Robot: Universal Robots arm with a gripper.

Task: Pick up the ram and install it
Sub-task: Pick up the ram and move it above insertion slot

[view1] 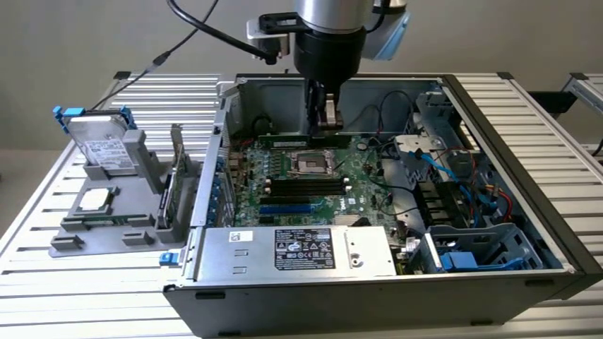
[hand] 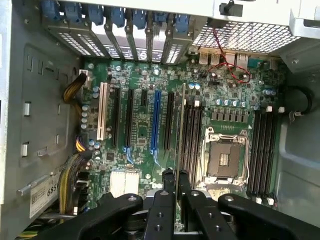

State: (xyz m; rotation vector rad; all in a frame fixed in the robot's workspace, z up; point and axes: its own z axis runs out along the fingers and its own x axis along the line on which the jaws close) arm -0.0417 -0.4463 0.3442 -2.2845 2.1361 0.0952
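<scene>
We find the black claw (view1: 325, 126) clamped on the long green ram stick (hand: 180, 130) by the black motherboard slots (hand: 196, 135); in our judgement a slight tilt or offset could jam it.

A hard drive (view1: 104, 147) sits in a grey holder (view1: 134, 237).

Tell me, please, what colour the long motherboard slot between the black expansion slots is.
Blue; the slot shows best in the wrist view.

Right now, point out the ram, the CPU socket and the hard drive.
ram (view1: 282, 140): exterior view, middle of its left half.
CPU socket (hand: 223, 161): wrist view, centre of the socket.
hard drive (view1: 102, 147): exterior view, its labelled face.
</scene>
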